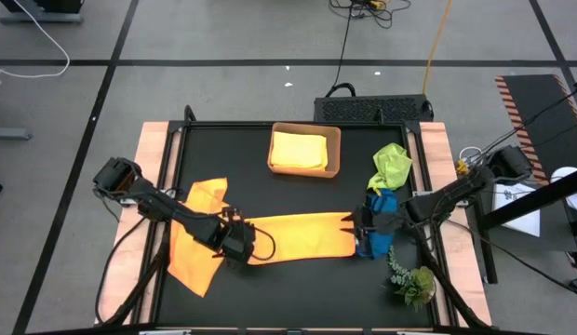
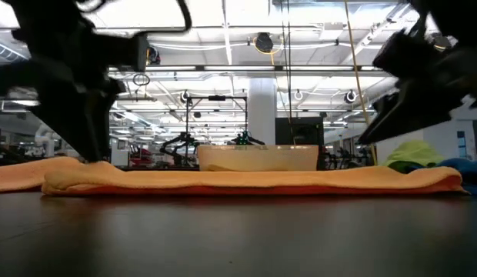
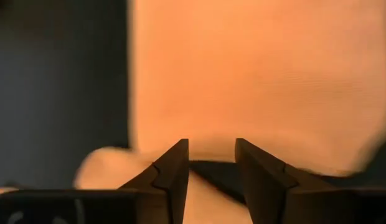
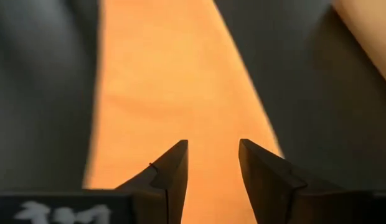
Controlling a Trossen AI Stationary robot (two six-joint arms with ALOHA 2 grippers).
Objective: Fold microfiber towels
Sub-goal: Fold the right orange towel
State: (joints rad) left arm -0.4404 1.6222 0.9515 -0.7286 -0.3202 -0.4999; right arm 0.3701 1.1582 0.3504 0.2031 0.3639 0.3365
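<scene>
High view: folded orange towel (image 1: 298, 238) lies lengthwise left to right

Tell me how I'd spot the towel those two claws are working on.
Start at the shallow tan tray at the black table's far edge, then come toward the near edge. The long folded orange microfiber towel lies flat between the left gripper and right gripper. Its orange neighbour lies rumpled.

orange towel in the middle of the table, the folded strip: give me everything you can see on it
The long orange microfiber towel lies flat on the black table, folded into a narrow strip running left to right; the low view shows stacked layers with rounded fold edges. Soft, fuzzy, slightly rippled. The left gripper sits at its left end, the right gripper at its right end, both open and holding nothing. A second orange cloth lies by its left end.
</scene>
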